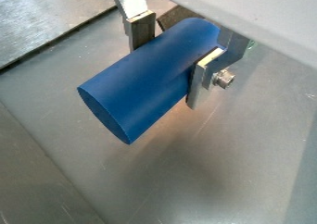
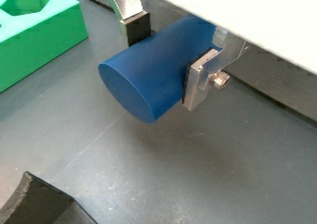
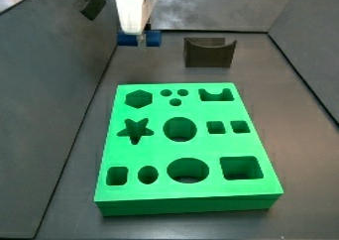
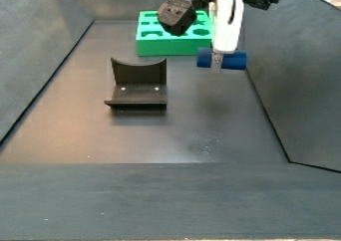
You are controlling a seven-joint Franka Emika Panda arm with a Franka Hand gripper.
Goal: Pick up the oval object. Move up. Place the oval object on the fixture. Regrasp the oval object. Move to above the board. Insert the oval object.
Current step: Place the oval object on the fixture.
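Observation:
My gripper (image 1: 173, 56) is shut on the blue oval object (image 1: 139, 87). The peg lies crosswise between the silver fingers (image 1: 205, 72), with one oval end sticking out. Both wrist views show this grip (image 2: 170, 56) on the peg (image 2: 146, 75). In a side view the gripper (image 3: 133, 28) holds the peg (image 3: 139, 38) above the dark floor, left of the fixture (image 3: 207, 51) and beyond the green board (image 3: 185, 145). In a side view the peg (image 4: 221, 60) hangs to the right of the fixture (image 4: 136, 83), apart from it, near the board (image 4: 170, 36).
Dark walls enclose the floor (image 3: 79, 115) on the sides. A corner of the board with a hexagon hole (image 2: 28, 7) shows in a wrist view, and a corner of the fixture (image 2: 37, 205) shows at the frame's edge.

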